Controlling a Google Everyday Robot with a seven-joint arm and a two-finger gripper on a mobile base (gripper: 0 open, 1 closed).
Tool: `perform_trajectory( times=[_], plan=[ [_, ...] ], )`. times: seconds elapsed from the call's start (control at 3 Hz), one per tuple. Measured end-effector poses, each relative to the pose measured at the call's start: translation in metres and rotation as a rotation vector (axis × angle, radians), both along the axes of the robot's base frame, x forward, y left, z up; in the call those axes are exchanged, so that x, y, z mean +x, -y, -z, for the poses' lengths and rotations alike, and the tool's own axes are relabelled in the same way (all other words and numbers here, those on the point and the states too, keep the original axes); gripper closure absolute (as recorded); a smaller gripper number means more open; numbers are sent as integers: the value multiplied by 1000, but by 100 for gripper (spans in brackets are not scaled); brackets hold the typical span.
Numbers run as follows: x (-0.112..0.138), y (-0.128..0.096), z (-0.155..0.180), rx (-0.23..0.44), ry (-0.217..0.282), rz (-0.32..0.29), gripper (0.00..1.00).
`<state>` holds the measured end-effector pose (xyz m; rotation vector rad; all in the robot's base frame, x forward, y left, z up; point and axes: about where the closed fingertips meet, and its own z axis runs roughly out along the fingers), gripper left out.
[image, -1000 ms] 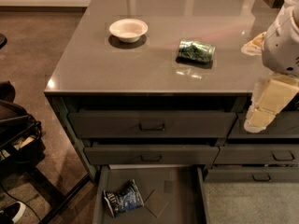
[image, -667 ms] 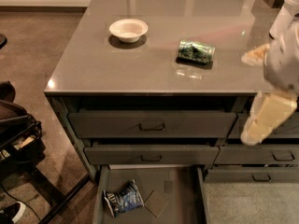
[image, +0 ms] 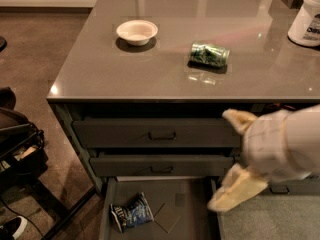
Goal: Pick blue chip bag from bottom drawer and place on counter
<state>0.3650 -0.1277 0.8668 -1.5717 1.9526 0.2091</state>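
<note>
The blue chip bag point(image: 132, 212) lies crinkled on the floor of the open bottom drawer point(image: 185, 204), at its front left. The counter point(image: 150, 69) spreads above the dark drawer fronts. My gripper point(image: 221, 159) reaches in from the right, in front of the two upper drawers and above the drawer's right side. Its two cream fingers point(image: 237, 120) are spread apart and hold nothing. It is well to the right of the bag and above it.
A crushed green can point(image: 210, 54) and a white bowl point(image: 137, 31) sit on the counter, with a white tub point(image: 306, 21) at its far right. The two upper drawers point(image: 160, 134) are closed. Dark bags point(image: 15, 144) and a shoe point(image: 12, 226) lie on the floor at left.
My gripper has moved down and to the left, from beside the counter's right edge to in front of the drawers. The bag, can and bowl have not moved.
</note>
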Motion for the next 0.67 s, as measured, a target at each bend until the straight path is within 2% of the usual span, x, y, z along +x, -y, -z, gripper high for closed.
perform_trajectory(
  times=[0.33,0.67],
  plan=[
    [-8,-66,87,222,-114,-19,0],
    [-19,-101,132,312,-200,-24,0]
  ],
)
